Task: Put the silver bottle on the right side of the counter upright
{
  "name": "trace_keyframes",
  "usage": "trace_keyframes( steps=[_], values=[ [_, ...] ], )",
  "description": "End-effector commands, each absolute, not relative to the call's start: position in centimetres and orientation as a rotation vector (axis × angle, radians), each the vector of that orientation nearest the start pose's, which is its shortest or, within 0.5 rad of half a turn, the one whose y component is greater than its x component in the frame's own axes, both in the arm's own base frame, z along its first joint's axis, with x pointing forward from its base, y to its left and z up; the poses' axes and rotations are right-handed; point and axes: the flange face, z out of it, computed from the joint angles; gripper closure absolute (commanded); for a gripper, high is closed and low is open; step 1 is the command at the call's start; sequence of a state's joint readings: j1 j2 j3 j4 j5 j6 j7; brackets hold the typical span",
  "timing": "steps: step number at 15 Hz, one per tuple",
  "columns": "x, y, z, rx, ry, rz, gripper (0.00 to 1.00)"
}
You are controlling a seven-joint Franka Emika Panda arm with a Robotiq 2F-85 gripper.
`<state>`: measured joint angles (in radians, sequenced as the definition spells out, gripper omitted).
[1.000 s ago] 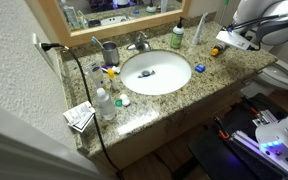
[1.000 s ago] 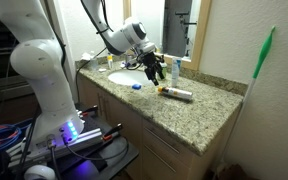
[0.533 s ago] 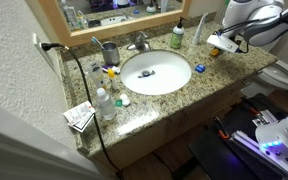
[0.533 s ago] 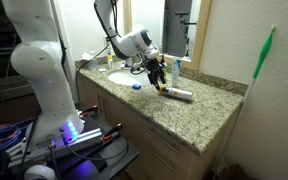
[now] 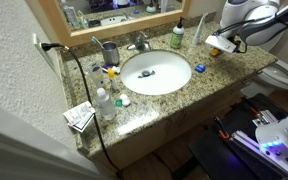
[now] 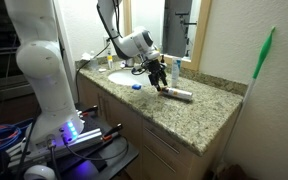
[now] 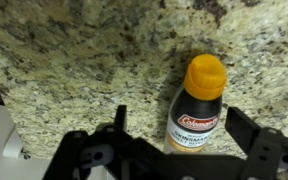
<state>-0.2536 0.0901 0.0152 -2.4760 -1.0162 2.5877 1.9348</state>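
Observation:
The silver bottle, with an orange cap and a dark label, lies on its side on the speckled granite counter. My gripper is open, with one black finger on each side of the bottle's body and a gap on both sides. In both exterior views the gripper is low over the right end of the counter, just above the bottle. In one of them the gripper mostly hides the bottle.
A taller white tube stands right beside the bottle. A green bottle with a white top stands by the mirror. The white sink and chrome faucet are in the middle. Bottles and clutter crowd the far end.
The gripper has come down and in over the lying bottle during the last second; in the last half second it only shifted slightly. The bottle has not moved.

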Motion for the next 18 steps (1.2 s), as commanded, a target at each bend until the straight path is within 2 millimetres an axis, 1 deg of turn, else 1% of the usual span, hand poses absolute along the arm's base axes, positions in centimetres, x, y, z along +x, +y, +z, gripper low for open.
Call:
trace_keyframes(
  steps=[1, 4, 5, 8, 9, 11, 16, 17, 18],
  values=[
    [47.4, -9.7, 24.9, -2.666, 2.069, -0.758, 0.00],
    [47.7, -9.8, 24.5, -2.640, 2.103, -0.752, 0.00],
    [47.2, -9.5, 25.3, -2.655, 2.091, -0.748, 0.00],
    [47.2, -9.6, 24.9, -2.651, 2.102, -0.744, 0.00],
    [47.2, -9.6, 25.0, -2.633, 2.145, -0.747, 0.00],
    [47.5, -9.6, 25.2, -2.602, 2.139, -0.791, 0.00],
    [47.3, -9.7, 25.1, -2.587, 2.200, -0.786, 0.00],
    [49.1, -13.8, 24.9, -2.587, 2.215, -0.791, 0.00],
    [49.3, -14.9, 25.0, -2.571, 2.245, -0.774, 0.00]
  ],
)
